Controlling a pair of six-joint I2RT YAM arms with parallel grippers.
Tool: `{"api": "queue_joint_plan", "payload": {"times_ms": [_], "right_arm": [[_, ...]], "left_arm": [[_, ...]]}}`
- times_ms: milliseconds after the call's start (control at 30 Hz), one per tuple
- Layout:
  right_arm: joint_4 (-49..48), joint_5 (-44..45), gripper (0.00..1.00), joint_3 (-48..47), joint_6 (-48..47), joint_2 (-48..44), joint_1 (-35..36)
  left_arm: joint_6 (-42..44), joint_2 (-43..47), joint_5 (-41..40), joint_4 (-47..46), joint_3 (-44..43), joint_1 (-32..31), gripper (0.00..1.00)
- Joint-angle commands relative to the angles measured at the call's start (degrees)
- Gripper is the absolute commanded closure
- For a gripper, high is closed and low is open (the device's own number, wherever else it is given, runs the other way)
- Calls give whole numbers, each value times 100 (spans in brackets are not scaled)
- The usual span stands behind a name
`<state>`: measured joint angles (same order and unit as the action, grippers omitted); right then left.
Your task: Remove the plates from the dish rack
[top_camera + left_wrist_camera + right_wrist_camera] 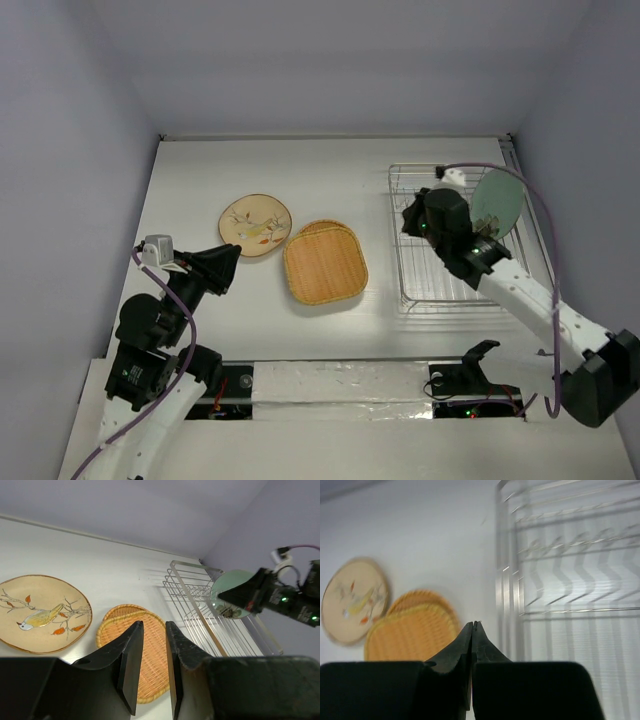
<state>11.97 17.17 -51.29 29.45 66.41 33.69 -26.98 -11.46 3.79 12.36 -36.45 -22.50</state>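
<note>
The silver wire dish rack [440, 285] stands at the right. A pale green plate [498, 198] stands upright in its far right part. A cream plate with a bird and leaf pattern [255, 226] lies flat on the table. Two orange wicker plates [325, 263] lie stacked beside it. My right gripper [410, 218] is shut and empty, over the rack's left edge, to the left of the green plate. My left gripper [228, 268] hovers near the cream plate, its jaws a little apart and empty. The left wrist view shows the wicker plates [152, 650] below the fingers and the rack [200, 605].
White walls close the table at the back and sides. The right wrist view shows the rack's prongs [570, 575], the wicker plates [410, 630] and the cream plate [352, 600]. A strip of silver tape [340, 385] runs along the near edge.
</note>
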Motion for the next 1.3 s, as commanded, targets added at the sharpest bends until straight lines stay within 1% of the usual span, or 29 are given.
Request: {"api": "queue_joint_plan", "payload": {"times_ms": [0,33,67,133,167,200,233,267,300,333,367,400,433,500,600,633,700,733,767,800,900,1067,1267], "right_arm": [[850,1840,100,-452,-168,-602,-450],[982,2252,100,-478,-194,-768,-843],[1166,2351,100,-496,-264,-840,-1116],[1220,2353,100,-435,-387,-989,-1723],[1229,2379,100,-400,-492,-1025,-2239],[1247,2466,100,-373,-493,-1051,-2444],[1273,2484,97,-382,-467,-1060,-2629],[1290,2441,91,-382,-388,-1069,-2892],[1308,2458,73,-399,-335,-1060,-2982],[1308,2554,58,-408,-283,-1025,-3087],[1273,2511,47,-434,-265,-938,-3219],[1247,2345,37,-461,-299,-850,-3490],[1238,2239,35,-487,-326,-745,-3631],[1238,1993,34,-628,-422,-307,-3930],[966,1703,35,-681,-791,98,-3984],[1000,1815,35,-724,-792,187,-4037],[922,1746,37,-795,-1019,345,-4107],[982,1929,38,-856,-1038,537,-4108],[948,1931,40,-883,-1099,609,-4177],[870,1878,43,-883,-1387,662,-4178],[658,1922,45,-909,-1748,820,-4230],[614,1957,46,-1137,-2136,1216,-4231],[430,1913,54,-1234,-2444,1436,-4231]], "left_arm": [[-26,65,34,-208,-29,-35,78],[-35,83,43,-216,-20,-35,78],[-26,92,69,-216,-20,-35,79],[-18,127,113,-225,-20,-35,79],[-18,136,130,-225,-20,-35,80],[-9,170,157,-243,-20,-35,80],[-9,188,166,-234,-20,-35,80],[-9,206,209,-251,-12,-35,80],[9,232,218,-252,-20,-35,80],[9,241,236,-260,-20,-35,80],[9,250,253,-260,-29,-35,80],[9,267,271,-260,-29,-35,80],[17,276,280,-260,-29,-35,80],[26,302,297,-252,-29,-35,80],[35,381,306,-252,-38,-35,80],[35,399,306,-252,-38,-35,80],[35,460,297,-252,-38,-35,79],[44,470,289,-252,-38,-35,79],[44,487,297,-252,-38,-35,79],[44,513,306,-252,-47,-35,79],[53,522,315,-252,-47,-35,79],[53,531,315,-234,-47,-35,79],[53,549,298,-243,-47,-35,79]]}}
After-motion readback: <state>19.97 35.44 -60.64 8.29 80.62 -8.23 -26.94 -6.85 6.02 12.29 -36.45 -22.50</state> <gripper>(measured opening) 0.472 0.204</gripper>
